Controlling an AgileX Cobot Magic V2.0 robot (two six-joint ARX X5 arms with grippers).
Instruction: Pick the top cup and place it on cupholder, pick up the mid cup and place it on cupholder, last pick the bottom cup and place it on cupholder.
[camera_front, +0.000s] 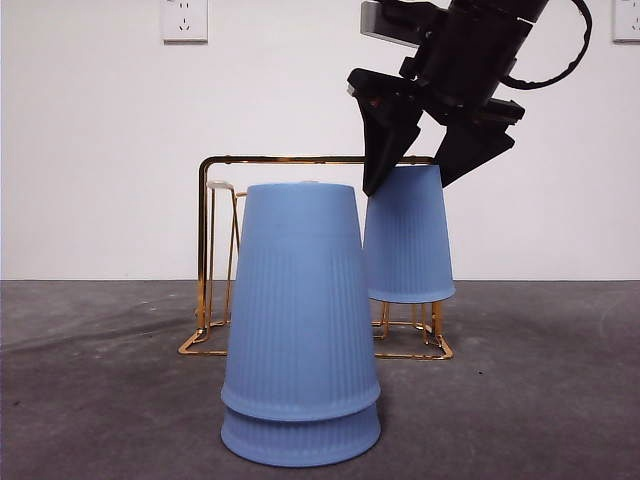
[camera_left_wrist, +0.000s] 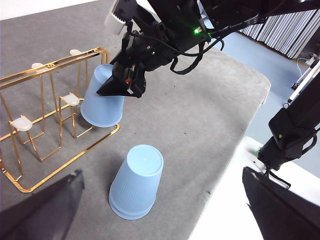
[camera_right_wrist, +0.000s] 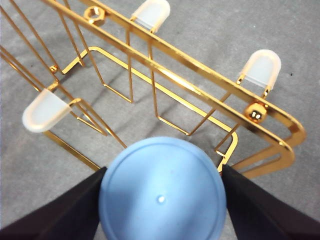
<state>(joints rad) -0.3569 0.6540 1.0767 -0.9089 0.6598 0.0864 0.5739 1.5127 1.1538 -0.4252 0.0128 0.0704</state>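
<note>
Right gripper (camera_front: 413, 172) holds blue cup (camera_front: 408, 240) over cupholder (camera_front: 215, 200); no writing.

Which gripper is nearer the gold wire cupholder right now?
Right. The right gripper holds an upside-down blue plastic cup over one end of the gold wire cupholder. The left gripper waits open, back from the cupholder.

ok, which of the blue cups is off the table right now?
The single blue cup at the cupholder, gripped upside down between the right gripper's jaws. The other two cups sit nested upside down on the table, untouched, nearer the front camera.
</note>
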